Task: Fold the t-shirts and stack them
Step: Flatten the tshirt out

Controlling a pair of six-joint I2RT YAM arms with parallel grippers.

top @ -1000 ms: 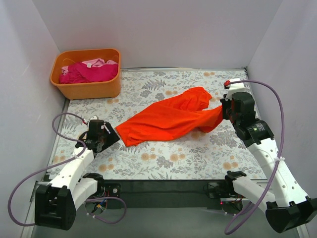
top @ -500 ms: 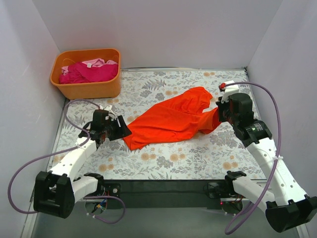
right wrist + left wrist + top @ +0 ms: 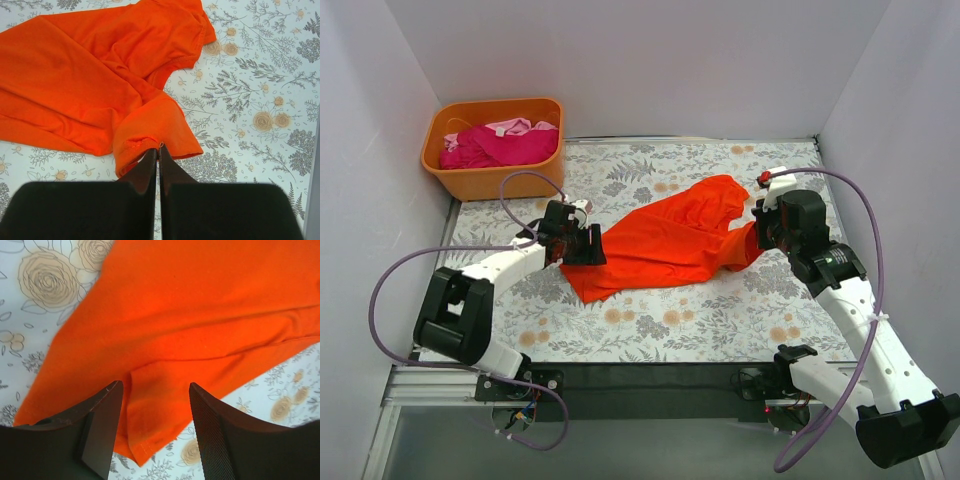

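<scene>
One orange-red t-shirt (image 3: 665,240) is laid on the floral-patterned table (image 3: 650,335), at its middle, stretched slantwise from near left to far right. No fold is made in it and no stack is begun. The task is judged to be at its opening, with the garment only being spread flat.

Remaining stock: magenta pink fabric (image 3: 500,147) and pale pink fabric (image 3: 510,126) are bunched in the orange plastic tub (image 3: 492,178) at the far left corner, well apart from the work. How many garments are held there cannot be told.

Condition of the item in hand: plain, soft, short-sleeved. The body is rumpled, with long creases along its length. Cloth is heaped at the far right end. A stitched hem corner is shown at the near left.

Left gripper (image 3: 155,405): the jaws are spread and set over the near-left hem corner. Fabric is seen between the fingers and nothing is gripped. Whether the cloth is touched cannot be told.

Right gripper (image 3: 159,152): the fingers are pressed together, and a sleeve hem at the right end is pinched at their tips.

Left to do: flattening, folding, the same for the tub's contents, then stacking.
</scene>
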